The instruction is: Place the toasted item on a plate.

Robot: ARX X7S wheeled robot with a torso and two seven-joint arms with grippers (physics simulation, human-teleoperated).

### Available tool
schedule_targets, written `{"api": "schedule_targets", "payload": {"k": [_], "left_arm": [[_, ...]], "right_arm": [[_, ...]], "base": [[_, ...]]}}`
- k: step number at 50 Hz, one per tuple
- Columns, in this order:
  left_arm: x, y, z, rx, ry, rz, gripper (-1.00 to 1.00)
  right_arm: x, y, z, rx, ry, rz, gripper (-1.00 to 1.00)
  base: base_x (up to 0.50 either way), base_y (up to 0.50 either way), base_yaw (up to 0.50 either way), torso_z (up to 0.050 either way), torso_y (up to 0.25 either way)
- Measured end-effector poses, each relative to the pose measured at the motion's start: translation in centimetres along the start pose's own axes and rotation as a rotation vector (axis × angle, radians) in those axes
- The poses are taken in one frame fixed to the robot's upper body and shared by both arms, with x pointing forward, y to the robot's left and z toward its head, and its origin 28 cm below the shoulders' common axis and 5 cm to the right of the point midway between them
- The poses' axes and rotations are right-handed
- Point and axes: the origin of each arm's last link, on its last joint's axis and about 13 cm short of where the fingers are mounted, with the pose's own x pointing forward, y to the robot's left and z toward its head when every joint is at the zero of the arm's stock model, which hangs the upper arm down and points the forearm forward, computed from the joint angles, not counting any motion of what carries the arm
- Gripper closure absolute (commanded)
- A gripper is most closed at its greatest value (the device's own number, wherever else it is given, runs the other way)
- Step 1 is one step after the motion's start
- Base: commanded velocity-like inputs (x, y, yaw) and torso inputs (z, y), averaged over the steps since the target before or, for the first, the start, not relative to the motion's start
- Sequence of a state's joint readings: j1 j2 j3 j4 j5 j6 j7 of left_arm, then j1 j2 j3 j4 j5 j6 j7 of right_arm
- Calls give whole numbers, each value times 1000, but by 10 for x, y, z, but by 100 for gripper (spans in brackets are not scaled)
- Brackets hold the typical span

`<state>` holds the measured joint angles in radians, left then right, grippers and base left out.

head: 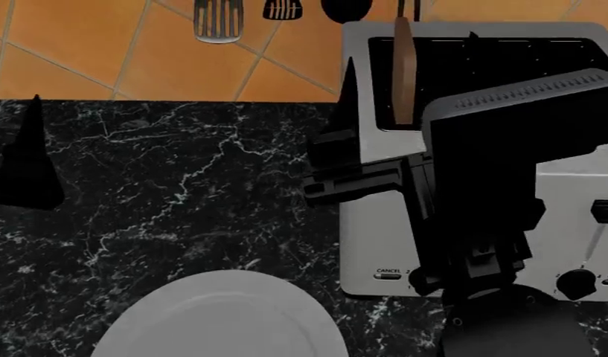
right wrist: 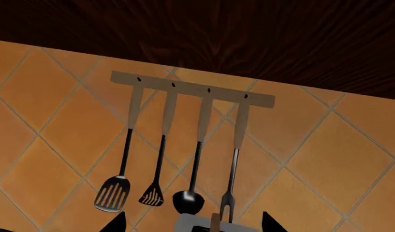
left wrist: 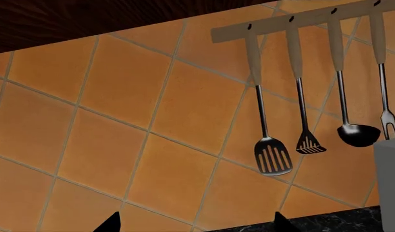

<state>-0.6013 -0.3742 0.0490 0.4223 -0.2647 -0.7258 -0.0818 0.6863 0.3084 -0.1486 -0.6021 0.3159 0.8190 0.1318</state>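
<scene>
- head view: the big white toaster (head: 452, 245) sits on the dark counter (head: 164, 193), with the right gripper (head: 348, 167) at its side.
- the plate (head: 224, 316) is near the front, with no bread on it.
- the toasted item (head: 404, 71) stands in the toaster slot, so the task is not done.
- the right gripper's 2 tips are apart, holding nothing.
- the left gripper (left wrist: 194, 224) is apart too.

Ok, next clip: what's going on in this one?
A two-armed robot stands at a black marble counter with a white toaster. A slice of toast stands upright in the toaster's slot, untouched. The right gripper hangs beside the toaster's left edge, its fingers apart and empty. The left gripper hovers over bare counter, far left. The white plate sits empty in front.
</scene>
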Motion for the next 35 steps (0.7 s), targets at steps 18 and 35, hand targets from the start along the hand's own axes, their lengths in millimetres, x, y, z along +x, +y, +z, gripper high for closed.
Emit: {"api": "schedule_targets", "payload": {"k": [18,35], "left_arm": [[-1,-1,-3,-6,3,-4,-100],[-3,-2,-4,-12,3,-2,-100]], "right_arm": [[46,-4,11,42,196,-41,-100],[94,-5,4,113,384,-70,-100]], "base": [[0,0,0,0,0],[0,0,0,0,0]]}}
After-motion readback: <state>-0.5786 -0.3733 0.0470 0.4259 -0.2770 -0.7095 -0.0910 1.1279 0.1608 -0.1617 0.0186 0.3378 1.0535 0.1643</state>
